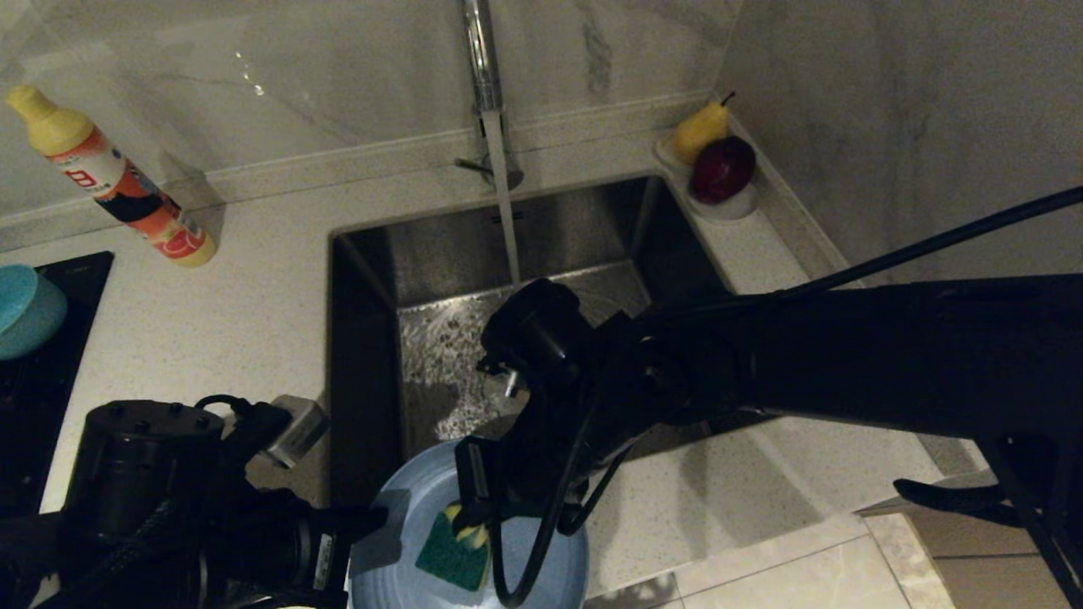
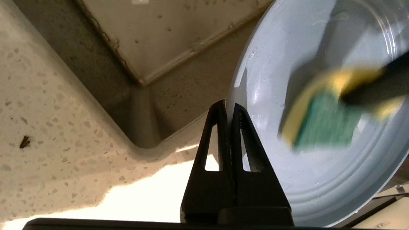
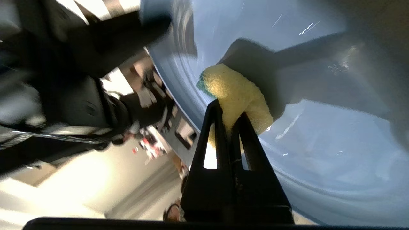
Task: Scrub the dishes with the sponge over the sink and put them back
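Note:
The slate-blue ridged plate (image 1: pixel 398 550) hangs at the near edge of the sink (image 1: pixel 440 254), tilted up. My left gripper (image 2: pixel 228 107) is shut on its rim, at the plate's left side in the head view (image 1: pixel 372 516). My right gripper (image 3: pixel 229 111) is shut on one end of the sponge (image 3: pixel 233 92), yellow with a teal-green face (image 1: pixel 454 554), and presses it against the plate's face (image 2: pixel 319 172). A teal bowl (image 1: pixel 25 309) rests upside down at the far left on a dark hob. The pale-yellow bowl is out of view.
Water runs from the chrome tap (image 1: pixel 482 59) into the basin. A detergent bottle (image 1: pixel 110 178) stands on the counter (image 1: pixel 211 313) at the back left. A white dish (image 1: pixel 728 203) with a pear and a red fruit stands in the back right corner.

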